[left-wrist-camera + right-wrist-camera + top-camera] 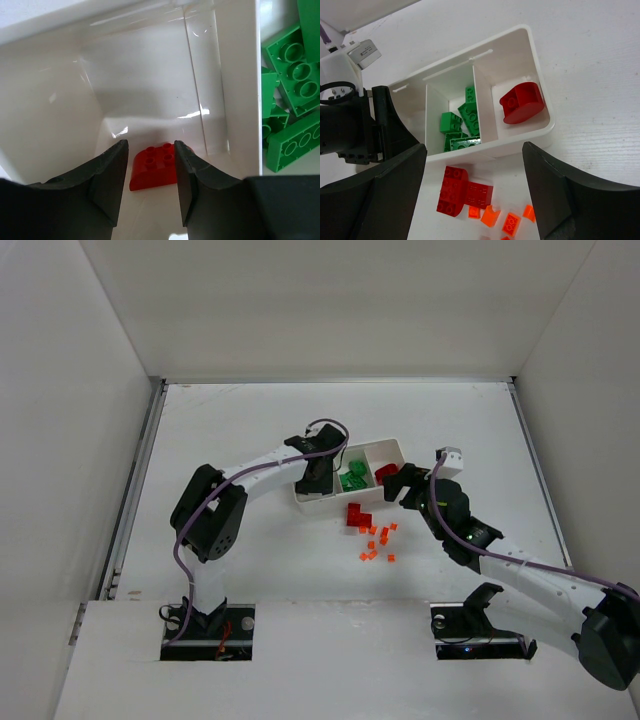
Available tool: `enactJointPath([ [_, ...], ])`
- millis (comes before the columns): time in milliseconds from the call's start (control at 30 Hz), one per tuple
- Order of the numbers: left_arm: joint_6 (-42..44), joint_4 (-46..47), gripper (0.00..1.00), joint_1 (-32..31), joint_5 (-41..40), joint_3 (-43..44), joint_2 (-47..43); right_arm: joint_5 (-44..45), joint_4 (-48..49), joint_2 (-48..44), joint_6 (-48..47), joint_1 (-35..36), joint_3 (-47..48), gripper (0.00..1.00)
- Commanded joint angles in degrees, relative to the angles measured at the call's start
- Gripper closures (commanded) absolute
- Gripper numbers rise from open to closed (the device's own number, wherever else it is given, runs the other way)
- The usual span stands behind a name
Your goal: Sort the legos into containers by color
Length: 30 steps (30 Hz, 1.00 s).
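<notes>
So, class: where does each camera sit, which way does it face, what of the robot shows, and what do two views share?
Top external: above and behind, facing down at the table; both arms show.
Left wrist: on the left arm, facing into the tray's end compartment; its fingers flank a red brick.
Right wrist: on the right arm, facing down at the tray; its fingers and the left gripper show.
Shared: both wrist views show the green bricks.
</notes>
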Motion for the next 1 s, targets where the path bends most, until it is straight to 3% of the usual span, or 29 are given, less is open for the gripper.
enactJointPath([
  [0,-0.18,-0.89,0.61,0.44,-0.34,-0.47,-0.91,-0.39,3.08,-0.86,0.36,0.54,0.24,0.17],
  [500,-0.27,-2.03,0.62,1.4,0.98,2.77,0.5,0.05,2.99,-1.13,0.36,0.54,0.15,0.17],
  [600,-0.53,-4.57,0.68,1.93,2.82,4.53,-0.21,-0.04,3.17,-1.13,0.45,0.54,0.16,0.17],
  [800,-0.44,-11.33,0.89,2.37,4.84,7.17,-0.3,-0.57,3.17,-0.78,0.71,0.54,0.24,0.16],
  [967,-0.62,-15.12,0.91,2.46,7.56,9.1,0.32,-0.83,3.17,-0.69,0.89,0.89,0.33,0.16],
])
